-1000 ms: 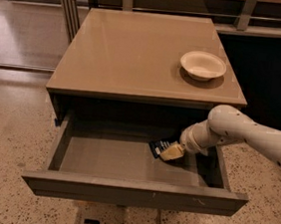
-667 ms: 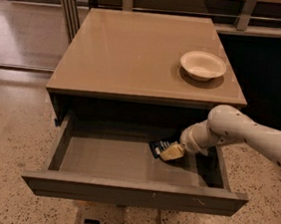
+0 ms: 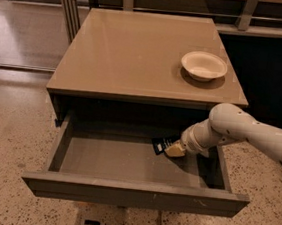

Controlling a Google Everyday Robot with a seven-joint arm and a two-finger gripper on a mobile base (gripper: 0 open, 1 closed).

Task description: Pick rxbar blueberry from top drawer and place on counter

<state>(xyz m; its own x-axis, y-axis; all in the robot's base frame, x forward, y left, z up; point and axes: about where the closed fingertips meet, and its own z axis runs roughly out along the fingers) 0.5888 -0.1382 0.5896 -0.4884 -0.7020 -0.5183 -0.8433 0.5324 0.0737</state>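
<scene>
In the camera view, my cream gripper point(image 3: 175, 149) is down in the wide grey top drawer point(image 3: 132, 194), right of its centre, touching the small dark navy rxbar blueberry point(image 3: 160, 145). I cannot tell if it grips the bar. I should hold firm, then lift straight up before heading to the smooth tan counter point(image 3: 132, 53). The bar seems to lie long side left to right, right end at my gripper.
</scene>
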